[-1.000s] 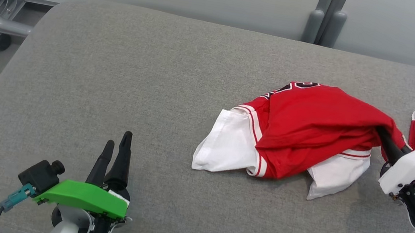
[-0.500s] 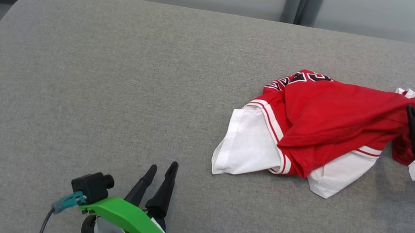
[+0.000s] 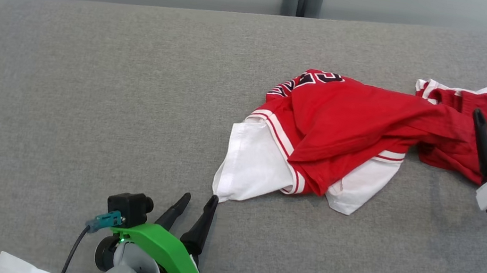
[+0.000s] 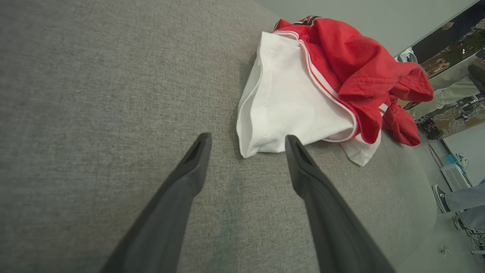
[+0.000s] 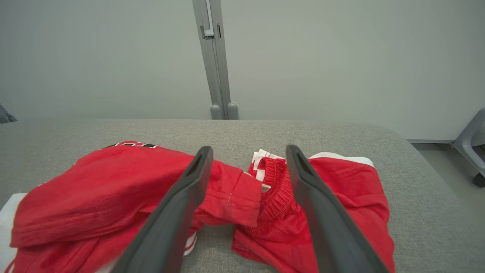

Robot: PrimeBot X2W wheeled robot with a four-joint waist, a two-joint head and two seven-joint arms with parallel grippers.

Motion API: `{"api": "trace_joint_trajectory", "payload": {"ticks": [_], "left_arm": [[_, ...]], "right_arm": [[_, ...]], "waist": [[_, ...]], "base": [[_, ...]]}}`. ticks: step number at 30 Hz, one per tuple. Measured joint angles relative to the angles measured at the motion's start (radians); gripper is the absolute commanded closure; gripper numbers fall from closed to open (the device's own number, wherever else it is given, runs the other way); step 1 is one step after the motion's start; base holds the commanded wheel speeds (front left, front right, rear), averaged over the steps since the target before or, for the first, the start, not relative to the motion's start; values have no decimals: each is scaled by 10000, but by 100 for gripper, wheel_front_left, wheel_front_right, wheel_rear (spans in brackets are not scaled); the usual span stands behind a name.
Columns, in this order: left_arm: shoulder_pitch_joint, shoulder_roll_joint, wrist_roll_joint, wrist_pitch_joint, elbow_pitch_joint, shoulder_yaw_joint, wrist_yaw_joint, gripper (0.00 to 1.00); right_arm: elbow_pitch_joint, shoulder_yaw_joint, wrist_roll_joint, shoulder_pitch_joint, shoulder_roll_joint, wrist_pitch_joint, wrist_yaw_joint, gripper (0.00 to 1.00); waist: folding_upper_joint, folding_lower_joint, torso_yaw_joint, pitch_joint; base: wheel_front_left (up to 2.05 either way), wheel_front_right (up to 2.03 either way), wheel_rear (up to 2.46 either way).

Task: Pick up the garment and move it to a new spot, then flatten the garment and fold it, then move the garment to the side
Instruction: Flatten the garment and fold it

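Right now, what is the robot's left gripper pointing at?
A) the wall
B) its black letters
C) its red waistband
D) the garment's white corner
D: the left gripper, open, has the white corner of the red-and-white garment right at its fingertips.

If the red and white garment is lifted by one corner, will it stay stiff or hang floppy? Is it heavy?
Probably floppy: the garment lies crumpled in soft folds on the grey cushion. Likely light, as its white layer looks thin. Dragged, it may catch somewhat on the cushion's coarse weave.
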Motion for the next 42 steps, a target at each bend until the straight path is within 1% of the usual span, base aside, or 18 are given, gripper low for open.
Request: {"api": "trace_joint_trajectory", "payload": {"ticks": [2, 6, 8, 12, 16, 20, 21, 22, 23, 24, 28, 36, 42], "left_arm": [[-174, 10, 140, 0, 257, -69, -6, 0], [-423, 10, 399, 4, 656, -140, -6, 0], [-472, 21, 531, 2, 922, -163, 12, 0], [-698, 40, 673, -50, 1302, -63, 280, 0], [-1094, 17, 771, -140, 1611, 29, 430, 0], [-1201, 15, 836, -150, 1904, -15, 445, 0], [-1206, 15, 836, -184, 1929, -42, 437, 13], [-1212, 12, 836, -194, 1948, -65, 435, 54], [-1230, 4, 836, -196, 1965, -92, 422, 78], [-1262, -4, 836, -196, 1985, -132, 403, 100], [-1468, -19, 836, -190, 2071, -384, 151, 100], [-1522, -46, 627, -353, 2042, -414, -203, 100], [-1554, -54, 552, -359, 1906, -769, -374, 100]], "right_arm": [[-364, 161, -50, 0, 184, -178, 48, 0], [-702, 479, -50, 15, 554, -322, 180, 0], [-830, 646, -52, 46, 694, -355, 190, 0], [-1095, 869, -67, 165, 874, -368, 265, 0], [-1312, 1024, -132, 251, 882, -441, 272, 0], [-1392, 1277, -174, 310, 953, -453, 303, 0], [-1427, 1421, -226, 384, 972, -453, 359, 0], [-1455, 1586, -276, 455, 1007, -451, 360, 0], [-1480, 1753, -341, 520, 1045, -451, 364, 0], [-1523, 1891, -428, 589, 1076, -451, 380, 0], [-1676, 2489, -903, 659, 1076, -453, 449, 0], [-1985, 4069, -2034, 653, 1152, -487, 541, 0], [-1724, 4650, -2581, 533, 1229, -487, 550, 0]], "waist": [[0, 0, -338, 7], [0, 0, -777, 27], [1, 0, -984, 44], [0, 0, -1348, 105], [0, 0, -1561, 273], [0, 0, -1627, 413], [0, 0, -1639, 444], [0, 0, -1645, 467], [0, 0, -1644, 487], [0, 0, -1633, 503], [0, 0, -1496, 569], [0, 0, -972, 637], [0, 0, -436, 659]], "base": [[0, 0, 0], [0, 0, 0], [0, 0, 0], [0, 0, 0], [0, 0, 0], [0, 0, 0], [0, 0, 0], [0, 0, 0], [0, 0, 0], [0, 0, 0], [0, 0, 0], [0, 0, 0], [0, 0, 0]]}}
